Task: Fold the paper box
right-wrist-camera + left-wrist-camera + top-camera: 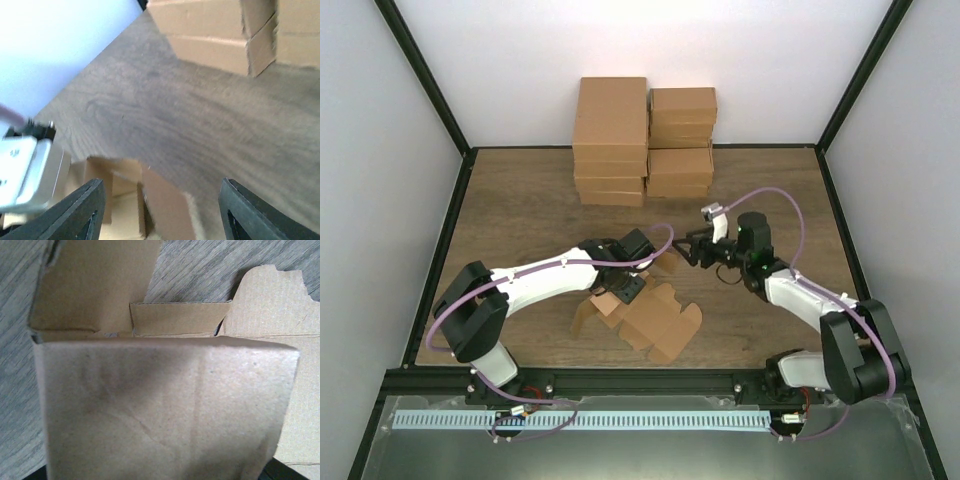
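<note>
Overall, the fold stood at an early stage. The paper box (655, 318) lay on the counter (520, 210) between my two arms, just ahead of their bases, and was mostly an opened die-cut sheet. Its near-right panels and tabs were flat on the wood. On the left part, one wall panel (165, 410) stood upright and filled the left wrist view. Beyond it a short inner flap (177, 317) was raised, and a wider flap (270, 305) lay flat to the right.

Remaining work, as I judged it:
- raise and lock the other walls;
- tuck the tabs;
- close the lid.

My left gripper (625, 285) sat on the raised part of the sheet. Its fingers were hidden by cardboard, so I could not tell whether it was clenched on the panel or released. My right gripper (161, 187) was released with its jaws spread wide, holding nothing, and hung near the far-right edge of the sheet.

Two stacks of cartons (610, 140) stood at the back of the counter, well apart from the work. Only my own left arm, lying across the sheet, limited access.
</note>
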Motion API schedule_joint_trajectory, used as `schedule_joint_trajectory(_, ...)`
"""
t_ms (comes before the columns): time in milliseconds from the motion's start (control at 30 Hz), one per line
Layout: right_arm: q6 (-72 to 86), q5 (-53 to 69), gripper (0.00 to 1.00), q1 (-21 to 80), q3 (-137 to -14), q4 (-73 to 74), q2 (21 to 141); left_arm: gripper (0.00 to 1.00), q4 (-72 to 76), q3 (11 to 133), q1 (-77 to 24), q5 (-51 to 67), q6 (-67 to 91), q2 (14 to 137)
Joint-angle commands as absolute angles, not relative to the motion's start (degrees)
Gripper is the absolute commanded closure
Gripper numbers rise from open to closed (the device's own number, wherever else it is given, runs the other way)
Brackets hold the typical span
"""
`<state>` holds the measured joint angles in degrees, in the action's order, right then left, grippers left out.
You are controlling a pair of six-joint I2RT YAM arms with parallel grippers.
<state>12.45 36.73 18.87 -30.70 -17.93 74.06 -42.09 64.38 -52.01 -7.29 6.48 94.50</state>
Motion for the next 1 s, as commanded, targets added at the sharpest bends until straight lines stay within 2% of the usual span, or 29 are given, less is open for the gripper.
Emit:
schedule_joint_trajectory(0,11.40,36.67,0.35,16.67,-39.27,-13.79,76.73,0.44,-40.90,64.25,-52.13,-7.08,5.80,94.58)
schedule_joint_trajectory(267,8.85,36.15,0.37,16.69,-53.95,-5.10,93.61,0.44,-40.70,64.16,-52.21,-6.97,5.93,94.27)
schedule_joint_trajectory(433,6.10,40.77,0.43,17.44,-58.05,-0.79,100.69,0.44,-40.74,64.14,-52.17,-6.96,5.84,93.98)
schedule_joint_trajectory(567,4.17,43.42,0.43,19.65,-56.98,-0.04,102.12,0.44,-40.61,64.04,-52.20,-6.86,5.76,93.96)
schedule_joint_trajectory(700,2.76,47.73,0.48,20.85,-54.92,0.92,102.28,0.44,-40.61,64.15,-52.14,-6.85,5.71,94.06)
schedule_joint_trajectory(967,1.76,49.35,0.50,23.63,-46.17,-0.52,95.95,0.44,-40.63,64.14,-52.17,-6.56,5.80,93.91)
